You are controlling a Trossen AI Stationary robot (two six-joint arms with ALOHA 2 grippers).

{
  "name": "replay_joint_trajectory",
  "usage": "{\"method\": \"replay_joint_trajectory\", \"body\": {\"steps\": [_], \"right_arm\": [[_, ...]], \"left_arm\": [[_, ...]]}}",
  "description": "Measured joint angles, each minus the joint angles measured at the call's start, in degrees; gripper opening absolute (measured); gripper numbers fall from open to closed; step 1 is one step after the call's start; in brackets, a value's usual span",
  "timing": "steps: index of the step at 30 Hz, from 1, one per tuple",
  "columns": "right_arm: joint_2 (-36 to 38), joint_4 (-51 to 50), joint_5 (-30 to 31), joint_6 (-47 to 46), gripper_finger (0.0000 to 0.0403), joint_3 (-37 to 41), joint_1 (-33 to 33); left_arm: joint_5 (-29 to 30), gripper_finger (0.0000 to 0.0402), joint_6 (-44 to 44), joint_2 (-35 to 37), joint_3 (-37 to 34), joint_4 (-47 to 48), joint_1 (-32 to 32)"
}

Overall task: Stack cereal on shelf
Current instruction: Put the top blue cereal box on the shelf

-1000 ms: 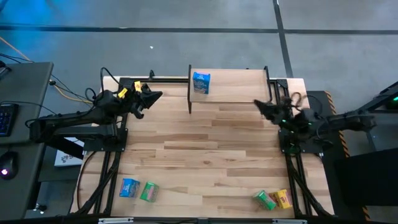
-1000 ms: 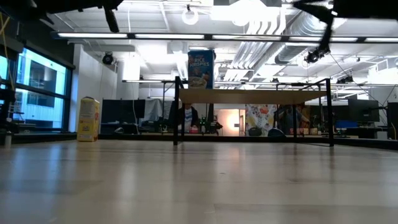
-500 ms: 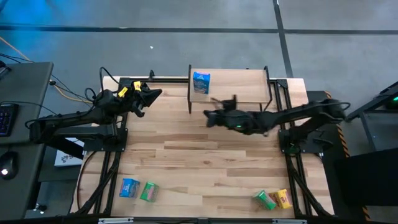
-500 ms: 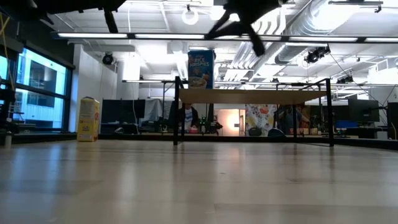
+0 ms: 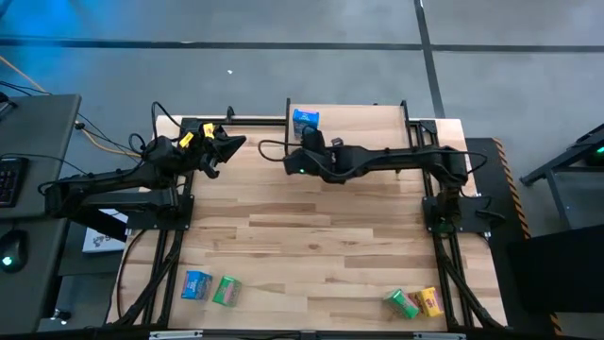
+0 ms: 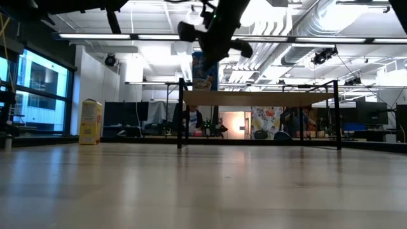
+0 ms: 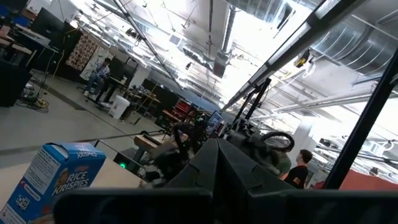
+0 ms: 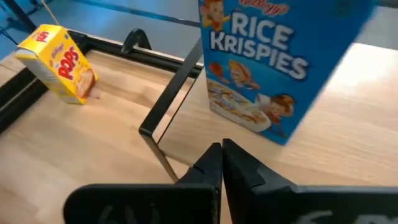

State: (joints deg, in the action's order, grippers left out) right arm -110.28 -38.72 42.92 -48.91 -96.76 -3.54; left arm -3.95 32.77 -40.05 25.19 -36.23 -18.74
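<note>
**A:** Where do the grippers stand?

**B:** The right gripper (image 5: 294, 162) reaches across the table to the shelf's (image 5: 368, 121) left end, just in front of the blue box (image 5: 305, 123) standing upright there. Its fingers (image 8: 219, 163) are pressed together, holding nothing. The left gripper (image 5: 234, 144) waits above the table's far left corner, fingers likewise closed and empty.

**A:** And the cereal?

**B:** One blue box on the shelf. A yellow box (image 8: 60, 62) stands on the table near the far left corner, beside the shelf's black leg (image 8: 163, 130). At the near left edge lie a second blue box (image 5: 196, 284) and a green box (image 5: 226, 291), side by side. At the near right edge lie another green box (image 5: 401, 303) and yellow box (image 5: 429, 301), touching.

**A:** Beyond the table?

**B:** People (image 7: 301, 165) show in the room.
</note>
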Motion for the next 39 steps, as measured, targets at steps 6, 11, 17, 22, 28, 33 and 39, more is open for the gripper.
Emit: {"method": "replay_joint_trajectory", "body": {"steps": [6,11,17,22,28,33,39], "right_arm": [[-1.1,0.3,0.0,-1.0,0.0000,0.1,-1.7],[-1.1,1.6,0.0,-0.6,0.0000,0.1,-3.3],[-1.1,2.4,-0.7,0.2,0.0000,0.1,-5.2],[-1.1,3.4,-3.2,1.9,0.0000,0.1,-6.6],[-1.1,3.4,-4.4,4.5,0.0000,0.1,-7.8],[-1.1,3.4,-4.9,8.2,0.0000,0.1,-8.5],[-1.2,3.4,-6.1,10.7,0.0000,0.1,-9.7]], "left_arm": [[0.0,0.0000,0.0,0.0,0.0,0.0,0.0],[0.0,0.0000,0.0,0.0,0.0,0.4,0.0],[0.0,0.0000,0.0,0.0,0.0,0.4,0.0],[0.0,0.0000,0.0,0.0,0.0,0.5,0.0],[0.0,0.0000,0.0,0.0,0.0,0.7,0.0],[0.0,0.0000,0.0,0.0,0.0,1.0,0.0],[0.0,0.0000,0.1,0.0,0.0,0.9,0.0]]}}
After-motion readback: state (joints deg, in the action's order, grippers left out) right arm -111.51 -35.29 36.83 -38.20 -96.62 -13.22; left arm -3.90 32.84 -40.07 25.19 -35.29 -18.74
